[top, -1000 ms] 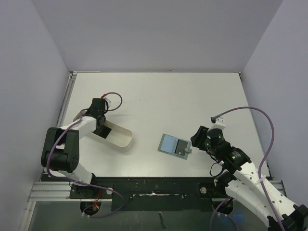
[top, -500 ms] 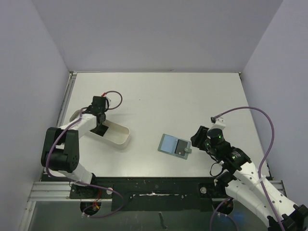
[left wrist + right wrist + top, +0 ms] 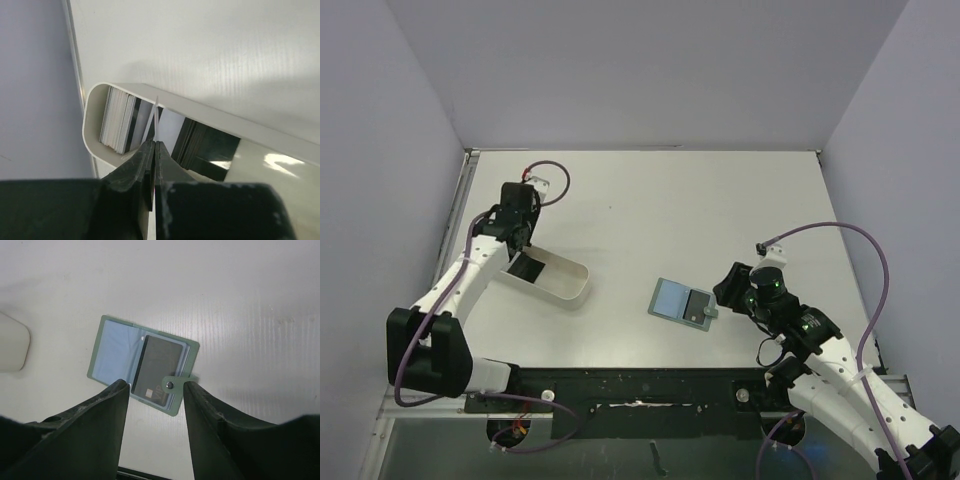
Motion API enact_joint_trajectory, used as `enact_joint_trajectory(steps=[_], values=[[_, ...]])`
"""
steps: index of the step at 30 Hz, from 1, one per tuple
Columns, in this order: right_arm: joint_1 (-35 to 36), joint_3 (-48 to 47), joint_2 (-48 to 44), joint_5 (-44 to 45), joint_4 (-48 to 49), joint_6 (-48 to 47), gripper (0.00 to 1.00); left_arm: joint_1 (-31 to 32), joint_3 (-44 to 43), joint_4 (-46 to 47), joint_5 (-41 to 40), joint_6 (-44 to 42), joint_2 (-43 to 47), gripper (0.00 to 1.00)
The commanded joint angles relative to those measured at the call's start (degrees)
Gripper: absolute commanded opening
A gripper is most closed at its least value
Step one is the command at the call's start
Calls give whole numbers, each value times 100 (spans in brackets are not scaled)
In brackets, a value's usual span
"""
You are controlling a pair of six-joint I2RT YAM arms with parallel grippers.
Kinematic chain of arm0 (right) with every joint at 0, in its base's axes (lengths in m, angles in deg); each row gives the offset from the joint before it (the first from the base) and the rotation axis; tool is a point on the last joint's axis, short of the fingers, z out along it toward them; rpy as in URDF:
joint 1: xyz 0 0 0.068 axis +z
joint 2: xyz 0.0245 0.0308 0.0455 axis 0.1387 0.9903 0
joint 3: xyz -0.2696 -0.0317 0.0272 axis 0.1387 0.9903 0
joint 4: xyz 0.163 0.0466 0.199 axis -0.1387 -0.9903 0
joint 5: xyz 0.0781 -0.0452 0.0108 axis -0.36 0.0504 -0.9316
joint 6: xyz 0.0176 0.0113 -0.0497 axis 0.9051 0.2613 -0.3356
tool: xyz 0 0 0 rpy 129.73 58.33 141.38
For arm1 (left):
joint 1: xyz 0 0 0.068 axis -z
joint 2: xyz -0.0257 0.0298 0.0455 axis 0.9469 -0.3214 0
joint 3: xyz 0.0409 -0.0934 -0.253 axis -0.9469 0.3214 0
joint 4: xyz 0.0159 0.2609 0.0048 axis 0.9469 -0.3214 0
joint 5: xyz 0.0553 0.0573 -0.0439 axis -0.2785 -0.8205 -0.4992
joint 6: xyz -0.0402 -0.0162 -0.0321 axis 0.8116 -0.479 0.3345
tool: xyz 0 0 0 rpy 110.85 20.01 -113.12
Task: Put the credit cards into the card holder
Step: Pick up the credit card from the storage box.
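Open and face up at the table's middle lies the card holder [image 3: 672, 298] [image 3: 114, 351], sage green outside and light blue inside, with one dark credit card [image 3: 698, 305] [image 3: 159, 366] in its right half. More credit cards [image 3: 118, 124] stand in stacks in the white tray [image 3: 570, 292] [image 3: 91, 116] on the left. My left gripper [image 3: 520, 243] [image 3: 154, 145] hangs above the tray's left end, shut on a thin card [image 3: 156, 114] seen edge-on. Just right of the holder, my right gripper [image 3: 725, 288] [image 3: 154, 385] stands open, its fingers astride the snap tab [image 3: 170, 385] and above it.
A metal rail [image 3: 460, 200] runs along the table's left edge, close to the tray. Grey walls close in the left, back and right sides. In the right wrist view the tray's corner [image 3: 12, 342] shows at the left.
My left gripper shut on a card in the tray and rose toward the back left with it. The tray slid slightly left. The right arm has barely moved.
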Motion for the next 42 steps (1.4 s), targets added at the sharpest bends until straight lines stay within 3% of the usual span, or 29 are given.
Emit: enact_joint_trajectory(steps=[1,9,15,21,27,30,33,42], values=[[37,-252,0,-371,386,43,48,50,-484,-359,1035,848,592,0],[113,-341,149,-1031,1042,354,46,35,-200,492,3273,2637,1388,0],[244,-226,214,-1382,1898,784,40,35,124,1318,5035,3852,1471,0],[416,-229,466,-1528,2785,1078,38,174,1230,3176,6599,5720,1585,0],[607,-209,817,-1653,3768,1368,36,739,2262,5315,6842,7140,1513,0],[640,-236,1048,-1759,4063,1500,43,986,2641,6449,6875,7970,1367,0],[644,-252,1222,-1809,4292,1644,48,1275,2856,7049,6730,8442,1213,0],[688,-216,1434,-1965,4606,1830,49,1788,3115,8358,6513,9223,729,0]])
